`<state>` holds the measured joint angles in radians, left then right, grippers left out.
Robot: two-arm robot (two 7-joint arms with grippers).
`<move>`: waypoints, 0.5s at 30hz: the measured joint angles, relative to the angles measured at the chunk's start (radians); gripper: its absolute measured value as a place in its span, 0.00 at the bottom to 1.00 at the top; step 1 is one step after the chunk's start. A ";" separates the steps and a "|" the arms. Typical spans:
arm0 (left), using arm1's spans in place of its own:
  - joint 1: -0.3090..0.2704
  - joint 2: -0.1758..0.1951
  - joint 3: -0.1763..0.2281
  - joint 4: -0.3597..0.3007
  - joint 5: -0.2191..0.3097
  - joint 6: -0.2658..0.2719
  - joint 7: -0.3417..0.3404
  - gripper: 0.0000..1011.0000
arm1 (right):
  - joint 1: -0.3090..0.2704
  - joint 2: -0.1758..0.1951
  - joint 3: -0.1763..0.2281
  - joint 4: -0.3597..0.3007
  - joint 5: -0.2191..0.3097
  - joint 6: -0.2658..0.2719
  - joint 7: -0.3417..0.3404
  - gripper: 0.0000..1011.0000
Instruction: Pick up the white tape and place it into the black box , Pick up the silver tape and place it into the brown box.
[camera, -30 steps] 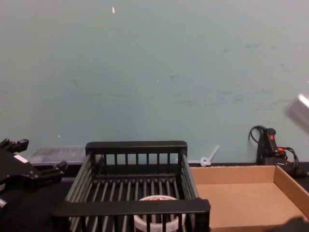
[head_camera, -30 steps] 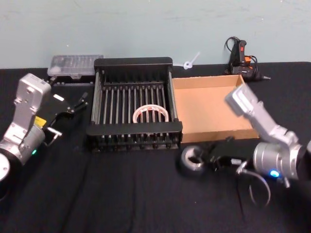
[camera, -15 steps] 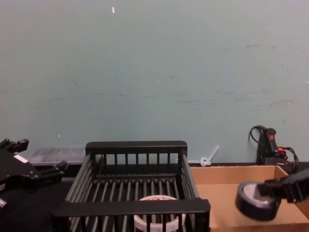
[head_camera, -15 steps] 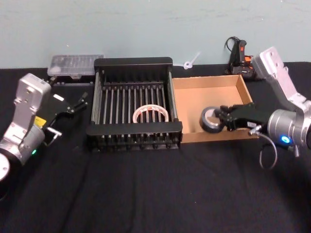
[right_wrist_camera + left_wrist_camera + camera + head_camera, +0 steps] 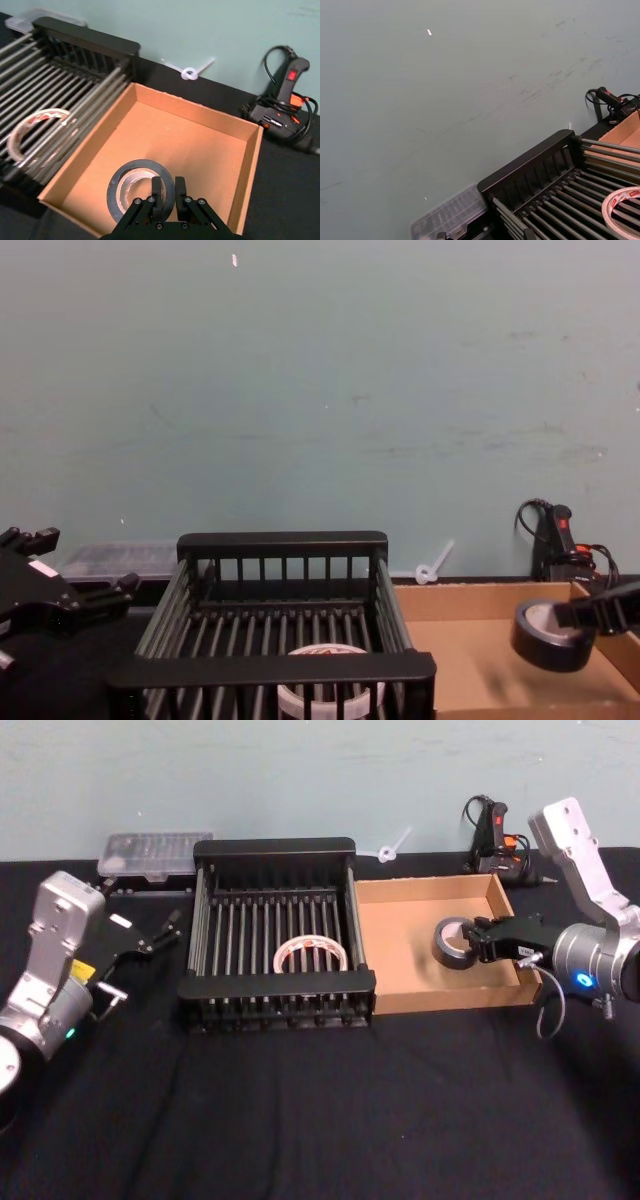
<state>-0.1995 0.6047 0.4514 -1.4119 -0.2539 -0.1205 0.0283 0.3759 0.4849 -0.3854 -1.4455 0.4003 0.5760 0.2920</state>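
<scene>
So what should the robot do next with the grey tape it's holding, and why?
Probably lower it a little and let go. The right pincer is shut on the silver tape, which hangs above the floor of the brown box, inside its walls. The white tape already lies in the black box, and the left pincer sits off beside it.

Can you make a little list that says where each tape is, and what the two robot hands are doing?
white tape: lying on the bars inside the black box
silver tape: held up over the brown box, not set down yet
right gripper: shut on the silver tape, reaching in over the box's right wall
left gripper: off to the left of the black box, holding nothing
task left: let go of the silver tape
</scene>
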 joint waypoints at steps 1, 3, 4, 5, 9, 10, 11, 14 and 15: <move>0.000 0.000 0.000 0.000 0.000 0.000 0.000 0.99 | 0.003 -0.004 0.001 0.008 -0.002 0.000 -0.001 0.16; 0.000 0.000 0.000 0.000 0.000 0.000 0.000 0.99 | 0.013 -0.015 0.004 0.032 -0.008 0.000 -0.003 0.16; 0.000 0.000 0.000 0.000 0.000 0.000 0.000 0.99 | 0.017 -0.020 0.005 0.045 -0.012 -0.002 -0.003 0.16; 0.000 0.000 0.000 0.000 0.000 0.000 0.000 0.99 | 0.020 -0.024 0.006 0.051 -0.014 -0.003 -0.004 0.16; 0.000 0.000 0.000 0.000 0.000 0.000 0.000 0.99 | 0.026 -0.033 0.008 0.068 -0.021 -0.008 -0.003 0.16; 0.000 0.000 0.000 0.000 0.000 0.000 0.000 0.99 | 0.026 -0.033 0.008 0.068 -0.021 -0.008 -0.003 0.16; 0.000 0.000 0.000 0.000 0.000 0.000 0.000 0.99 | 0.026 -0.032 0.008 0.068 -0.021 -0.008 -0.003 0.16; 0.000 0.000 0.000 0.000 0.000 0.000 0.000 0.99 | 0.025 -0.032 0.008 0.066 -0.021 -0.008 -0.003 0.16; 0.000 0.000 0.000 0.000 0.000 0.000 0.000 0.99 | 0.025 -0.031 0.008 0.066 -0.020 -0.008 -0.003 0.16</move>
<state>-0.1996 0.6047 0.4514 -1.4119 -0.2539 -0.1205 0.0283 0.4011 0.4539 -0.3771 -1.3800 0.3800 0.5677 0.2892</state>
